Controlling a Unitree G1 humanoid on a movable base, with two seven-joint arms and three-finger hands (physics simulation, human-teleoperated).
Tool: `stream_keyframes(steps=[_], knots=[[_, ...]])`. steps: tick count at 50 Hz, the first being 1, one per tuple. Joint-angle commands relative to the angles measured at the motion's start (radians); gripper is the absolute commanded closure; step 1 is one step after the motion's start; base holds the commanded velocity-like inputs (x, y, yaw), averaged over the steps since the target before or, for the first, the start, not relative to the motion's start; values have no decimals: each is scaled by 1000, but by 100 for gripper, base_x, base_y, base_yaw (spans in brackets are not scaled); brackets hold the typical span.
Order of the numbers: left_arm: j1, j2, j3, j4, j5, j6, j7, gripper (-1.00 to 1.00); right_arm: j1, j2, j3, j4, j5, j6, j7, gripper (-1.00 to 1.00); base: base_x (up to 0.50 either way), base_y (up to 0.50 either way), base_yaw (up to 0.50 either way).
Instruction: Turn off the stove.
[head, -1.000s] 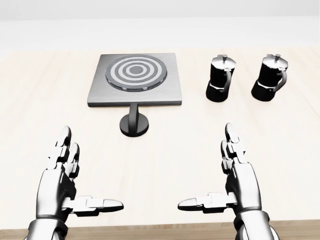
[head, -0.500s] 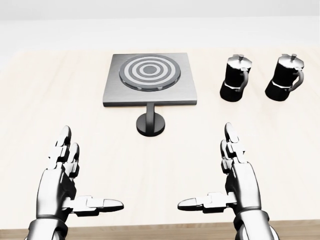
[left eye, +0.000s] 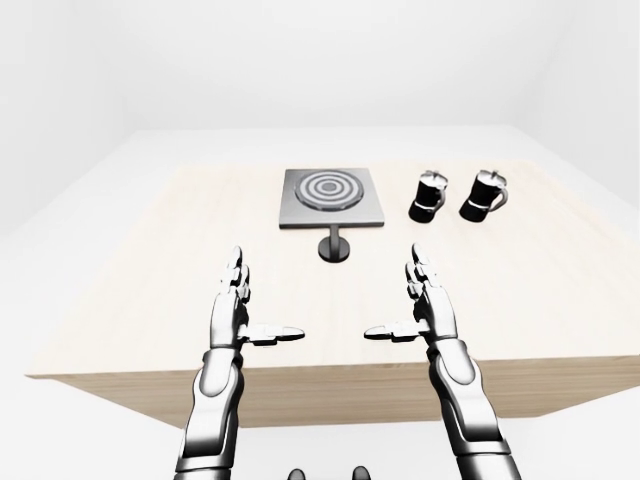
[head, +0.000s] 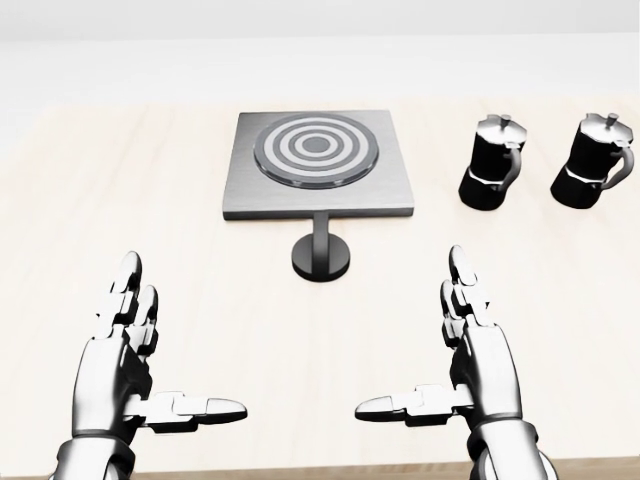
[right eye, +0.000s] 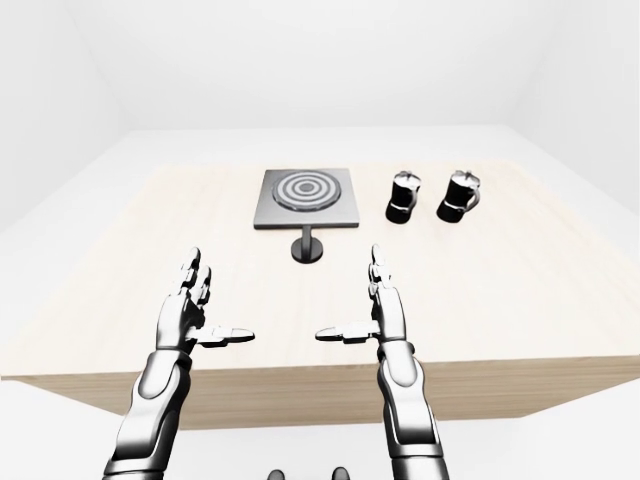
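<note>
A grey square stove (head: 318, 165) with a ringed round burner (head: 317, 148) lies on the wooden table (head: 80, 220), top middle of the head view. Its black round knob (head: 321, 256) on a short stem sits just below the stove's lower edge. My left hand (head: 135, 375) is open, fingers spread, at the lower left, well below the knob. My right hand (head: 455, 375) is open at the lower right, also well short of the knob. Neither hand touches anything.
Two black moka pots (head: 492, 163) (head: 593, 161) stand to the right of the stove. The table's near edge (left eye: 330, 395) runs just under my hands in the left-eye view. White walls surround the table.
The whole picture has shifted: stove, knob and pots slid right in the head view, so the camera moved left. My hands hold the same open pose.
</note>
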Motion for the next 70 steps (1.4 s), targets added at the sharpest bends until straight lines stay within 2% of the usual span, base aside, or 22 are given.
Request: stream_keyframes(steps=[1,4,7,16,19,28,30,32,37,44,59,62,64,70], knots=[[1,-1,-1,-5,-1,3,-1,-100,0,0,-1,-1,3,-1,1,-100,20,2,0],[1,-1,-1,-2,0,1,-1,-100,1,0,-1,-4,3,0,1,-100,19,1,0],[-5,0,0,14,0,-10,-1,-100,-4,-2,-4,17,5,-14,4,-100,19,0,0],[-1,0,0,2,-1,-2,1,-100,-4,-2,-2,14,2,-14,2,-100,19,0,0],[-8,0,2,19,-2,-13,0,-100,-4,-2,-2,14,0,-14,1,-100,19,0,0],[-7,0,1,11,-3,-3,2,-100,-7,-2,-2,14,1,-11,3,-100,19,0,0],[-6,0,2,2,-3,6,5,-100,-6,-2,-2,13,2,-11,3,-100,19,0,0],[-11,0,3,19,-3,-7,4,-100,-4,-1,-1,7,2,-6,3,-100,19,0,0],[-15,1,4,28,-6,-11,3,-100,-5,-2,-2,13,2,-11,3,-100,19,0,0],[-6,0,1,5,-4,3,3,-100,-6,-2,-2,16,1,-12,3,-100,19,0,0],[-6,0,0,7,-2,0,1,-100,-4,-1,-1,7,1,-5,2,-100,19,0,0],[-7,0,-2,18,2,-12,-1,-100,-6,-1,-1,10,2,-5,2,-100,19,0,0],[-6,0,-1,5,0,1,0,-100,-6,-1,-1,7,1,-1,2,-100,19,0,0],[-10,0,0,15,0,-4,0,-100,-7,-1,-1,9,1,-2,2,-100,19,0,0]])
